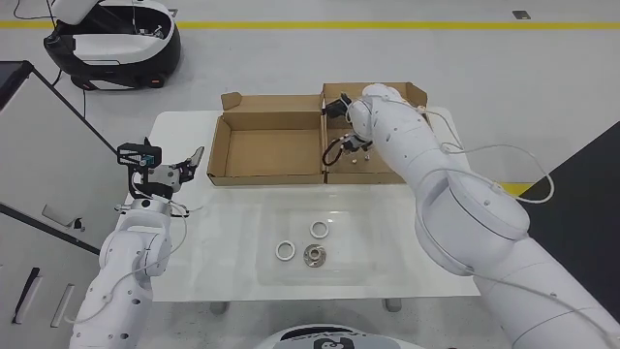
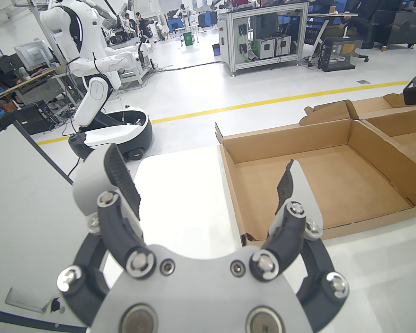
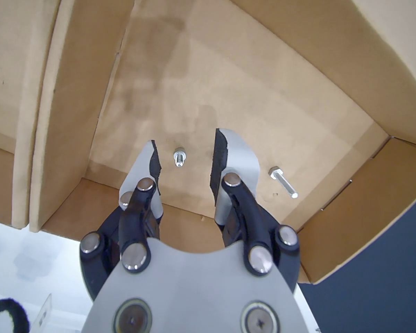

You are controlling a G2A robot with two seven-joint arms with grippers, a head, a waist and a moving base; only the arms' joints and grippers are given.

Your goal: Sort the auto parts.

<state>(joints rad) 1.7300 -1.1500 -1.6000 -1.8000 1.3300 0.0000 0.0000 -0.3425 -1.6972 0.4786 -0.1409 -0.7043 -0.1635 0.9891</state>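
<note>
**Hanging open over two bolts, with three parts loose on the table**

Two cardboard boxes stand side by side at the far side of the table. The empty box serves as the landmark. The second box touches it on its right, wall against wall.

Two bolts lie on the floor of the second box. The first bolt is the nearer one to the empty box. The other bolt lies farther from it, apart from the first.

The right gripper hangs above the second box, close to the wall it shares with the empty box. Its jaws are parted to a moderate gap and hold nothing. The first bolt shows below, between the two fingers, and touches neither.

Three loose parts lie on the table on the robot's side of the empty box, near its right front corner. Two are white rings and one is a grey metal part. One ring is closest to the empty box. The second ring and the metal part lie just beside each other, farther out.

The left gripper is off the empty box's left side, raised over the table's left edge. Its jaws are spread wide and hold nothing.
</note>
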